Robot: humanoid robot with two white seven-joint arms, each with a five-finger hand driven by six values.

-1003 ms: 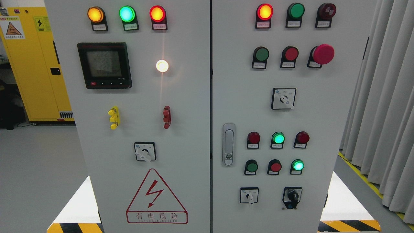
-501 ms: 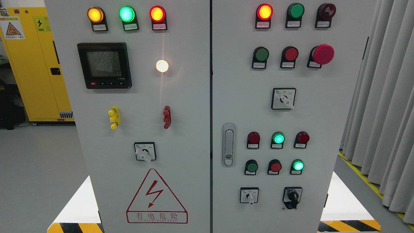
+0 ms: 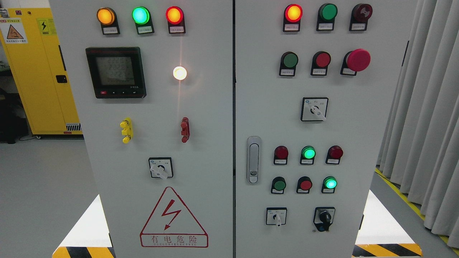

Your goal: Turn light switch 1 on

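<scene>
Hands of the robot do not show in the head view, so I cannot tell if the fingers are spread or curled, and places are given by the picture instead.

Nearest, at the bottom edge, are the striped corners [image 3: 82, 252] of the base. Above them stands the grey cabinet [image 3: 208, 150] with two doors. On the left door, low, is a red warning triangle [image 3: 173, 217], and just above it a white selector [image 3: 160, 168] with its knob pointing down and right. Higher are a yellow part [image 3: 126, 130] and a red part [image 3: 185, 129], then a meter [image 3: 116, 72] beside a lit white lamp [image 3: 179, 73]. At the top, amber, green and red lamps [image 3: 140, 15] are lit.

On the right door, near the handle [image 3: 253, 159], two green lamps [image 3: 308, 153] glow among dark buttons. Below them are a small white switch [image 3: 276, 216] and a black switch [image 3: 324, 218]; a third switch [image 3: 314, 109] sits higher, under a red mushroom button [image 3: 358, 60].

Light switch 1 must be among these, but the labels are too small to read, so I cannot tell which one it is.

Behind, at the left, is a yellow locker [image 3: 39, 71]; at the right, a curtain [image 3: 426, 107].
</scene>
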